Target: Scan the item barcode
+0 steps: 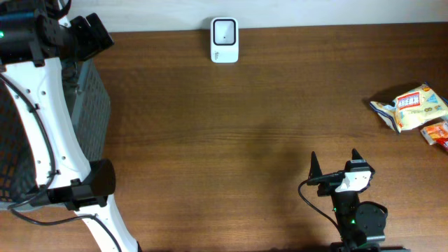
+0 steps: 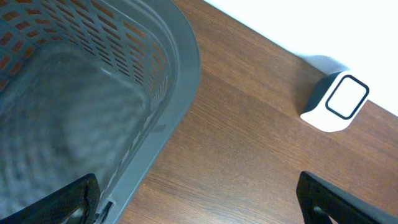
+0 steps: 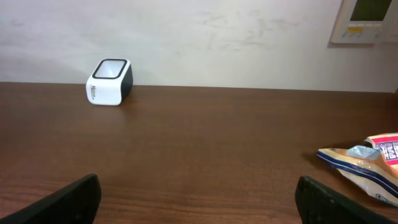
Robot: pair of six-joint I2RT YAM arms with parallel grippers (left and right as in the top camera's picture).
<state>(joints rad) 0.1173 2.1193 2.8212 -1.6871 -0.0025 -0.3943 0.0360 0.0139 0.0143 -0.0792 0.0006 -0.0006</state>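
The white barcode scanner stands at the table's far edge, also in the left wrist view and the right wrist view. A yellow-and-white snack packet lies at the right side, its end showing in the right wrist view; no barcode shows on it. My right gripper sits open near the front, left of the packet, nothing between its fingers. My left gripper hangs open at the far left over the basket's edge, holding nothing.
A grey mesh basket stands at the left; its rim shows in the left part of the left wrist view. A second, orange-red packet lies at the right edge. A wall panel hangs behind the table.
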